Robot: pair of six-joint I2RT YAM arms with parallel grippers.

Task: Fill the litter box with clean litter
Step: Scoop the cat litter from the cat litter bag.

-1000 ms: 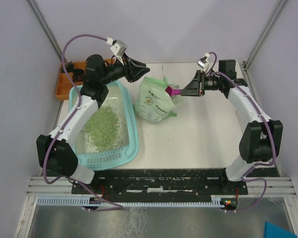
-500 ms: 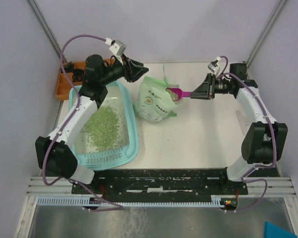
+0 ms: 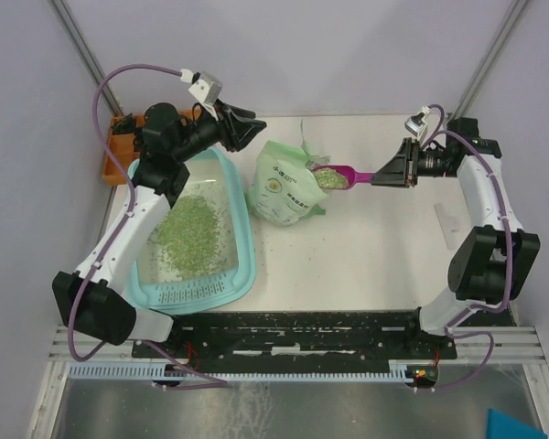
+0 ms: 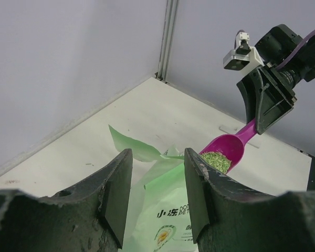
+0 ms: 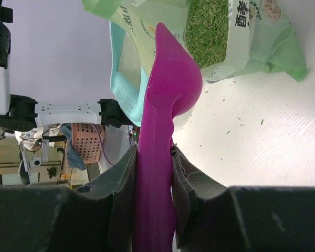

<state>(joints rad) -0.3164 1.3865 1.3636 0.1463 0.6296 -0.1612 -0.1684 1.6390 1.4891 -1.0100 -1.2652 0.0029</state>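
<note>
The light-teal litter box (image 3: 248, 251) lies at the left, with green clean litter (image 3: 190, 233) spread over its floor. My left gripper (image 3: 250, 129) (image 4: 157, 189) hovers open over the box's far end, beside the pale green bag (image 3: 284, 187) (image 4: 173, 220); nothing is between its fingers. My right gripper (image 3: 385, 174) (image 5: 153, 173) is shut on the handle of a magenta scoop (image 3: 346, 173) (image 5: 168, 89) (image 4: 228, 149). The scoop holds green litter (image 4: 216, 160) and hangs just right of the bag's open mouth. More litter (image 5: 207, 29) shows inside the bag (image 5: 241, 42).
An orange compartment tray (image 3: 119, 151) stands at the far left behind the litter box. Loose granules are scattered on the white table (image 5: 262, 136) near the bag. Walls and frame posts close in the back and both sides.
My right gripper has drawn the scoop rightward out of the bag, now loaded with litter. The left arm has shifted slightly left, and its jaws have widened a little.
</note>
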